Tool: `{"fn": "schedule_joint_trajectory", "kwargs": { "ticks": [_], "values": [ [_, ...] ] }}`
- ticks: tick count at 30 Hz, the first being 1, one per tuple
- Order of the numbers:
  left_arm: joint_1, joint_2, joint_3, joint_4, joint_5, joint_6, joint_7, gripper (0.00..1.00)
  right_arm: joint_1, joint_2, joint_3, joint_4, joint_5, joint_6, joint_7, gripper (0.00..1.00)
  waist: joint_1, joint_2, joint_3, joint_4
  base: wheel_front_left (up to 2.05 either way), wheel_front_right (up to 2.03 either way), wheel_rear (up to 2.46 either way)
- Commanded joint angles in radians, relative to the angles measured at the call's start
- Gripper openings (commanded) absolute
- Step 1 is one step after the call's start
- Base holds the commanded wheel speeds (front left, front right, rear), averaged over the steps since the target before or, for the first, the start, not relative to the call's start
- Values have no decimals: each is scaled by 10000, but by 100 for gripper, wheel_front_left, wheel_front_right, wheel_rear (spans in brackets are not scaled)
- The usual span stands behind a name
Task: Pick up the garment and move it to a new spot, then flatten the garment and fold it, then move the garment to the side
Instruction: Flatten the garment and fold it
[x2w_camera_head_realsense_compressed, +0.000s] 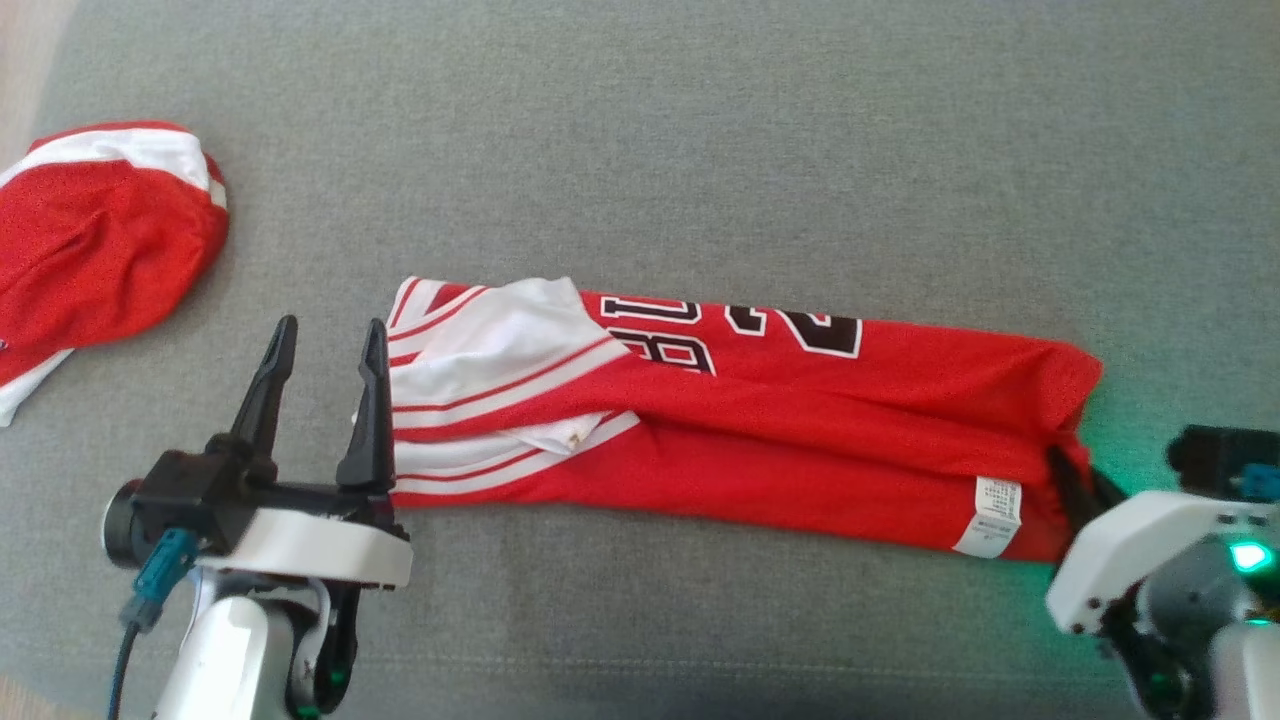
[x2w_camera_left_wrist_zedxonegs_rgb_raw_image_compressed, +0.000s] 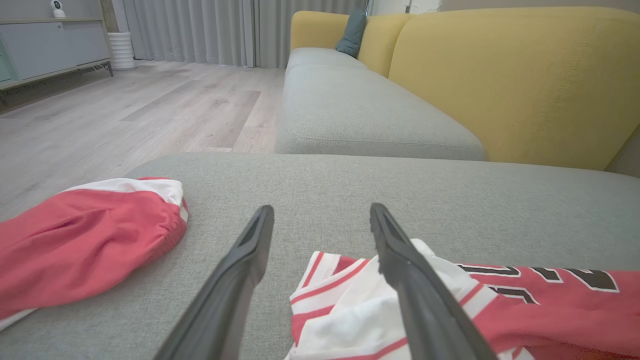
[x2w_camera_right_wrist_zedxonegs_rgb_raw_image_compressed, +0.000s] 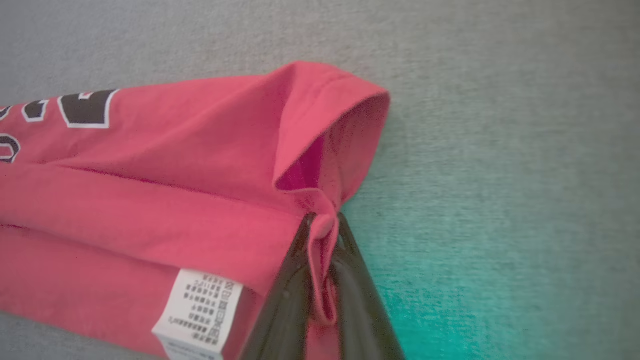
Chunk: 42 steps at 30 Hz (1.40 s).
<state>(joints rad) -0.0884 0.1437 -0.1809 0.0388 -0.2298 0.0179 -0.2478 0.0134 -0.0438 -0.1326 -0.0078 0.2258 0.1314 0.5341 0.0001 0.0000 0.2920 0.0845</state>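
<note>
Toward the front edge of the cushion (x2w_camera_head_realsense_compressed: 700, 150), the right gripper (x2w_camera_right_wrist_zedxonegs_rgb_raw_image_compressed: 322, 235) is clenched on the hem of the garment (x2w_camera_head_realsense_compressed: 760, 420), a long strip across the middle. The left gripper (x2w_camera_head_realsense_compressed: 330, 325), released, stands just beside its striped end and stays open during the fold. A red-and-white bundle (x2w_camera_head_realsense_compressed: 90, 250) sits apart at the left edge.

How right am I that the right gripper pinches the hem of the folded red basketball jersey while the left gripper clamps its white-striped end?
The left gripper stands open at the red jersey's striped end, clamping nothing; the left wrist view shows it. The right gripper does pinch the hem.
</note>
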Motion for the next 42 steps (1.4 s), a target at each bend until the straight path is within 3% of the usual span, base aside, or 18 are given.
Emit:
{"fn": "schedule_joint_trajectory", "kwargs": {
  "ticks": [1,10,14,20,26,30,36,42],
  "values": [
    [-355,100,389,-247,75,62,-88,100,-29,-70,-150,-503,-72,-7,32,0,-1,0,-36,-34,0,0,0],
    [-262,59,348,-331,95,126,-115,100,-130,-881,-2088,-1367,-229,-7,349,0,-1,0,-205,-240,0,0,0],
    [-239,74,338,-337,94,145,-120,100,-203,-1225,-2049,-1613,-96,-7,450,0,-1,0,-300,-328,0,0,0],
    [-167,87,283,-321,108,177,-122,100,-608,-1087,-864,-2609,120,-7,789,0,-1,0,-522,-458,0,0,0],
    [-136,131,204,-293,102,191,-83,100,-1297,-380,1085,-3323,419,-7,1136,0,-1,0,-775,-501,0,0,0],
    [-177,135,125,-216,63,156,-47,100,-1704,-100,2642,-2446,1042,-7,703,0,-1,0,-849,-378,0,0,0],
    [-290,119,-68,-187,99,140,48,100,-2244,-68,5060,-550,3118,-7,-927,0,-1,0,-715,55,0,0,0],
    [-425,113,-149,-70,103,147,28,100,-2978,-66,6312,1291,4525,-7,-2604,0,-1,0,-559,415,0,0,0]
  ]
}}
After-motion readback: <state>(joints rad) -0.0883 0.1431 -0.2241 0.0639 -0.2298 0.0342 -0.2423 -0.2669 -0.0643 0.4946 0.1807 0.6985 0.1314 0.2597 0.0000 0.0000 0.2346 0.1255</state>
